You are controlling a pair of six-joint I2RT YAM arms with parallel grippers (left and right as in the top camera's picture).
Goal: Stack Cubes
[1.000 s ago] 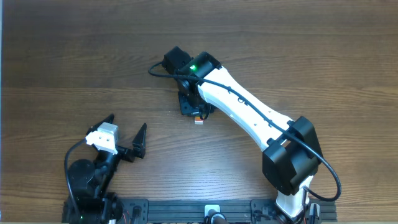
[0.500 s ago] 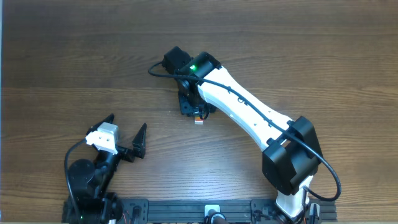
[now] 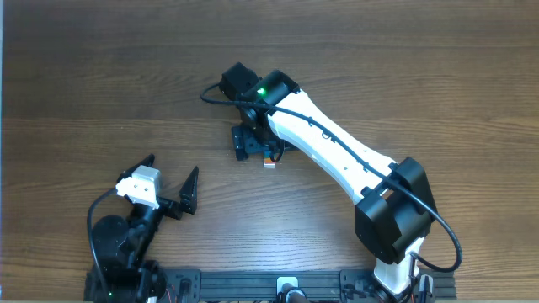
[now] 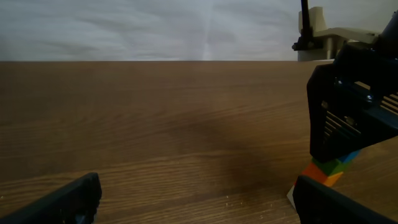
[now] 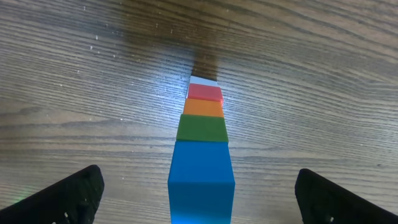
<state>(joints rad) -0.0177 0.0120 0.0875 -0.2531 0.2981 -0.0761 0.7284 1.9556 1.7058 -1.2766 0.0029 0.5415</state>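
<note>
Right pincer (image 5: 199, 196) is wide open and empty, its fingers on either side of the top of the stack (image 5: 200, 134), which stands mid-desk (image 5: 323, 74) with the blue cube (image 5: 201, 177) uppermost. The cubes look small, rigid and probably light, and the tall column should topple easily. Any hold belongs on flat opposite faces. Left pincer (image 3: 173, 165), also open and empty, sits well apart near its base.
</note>
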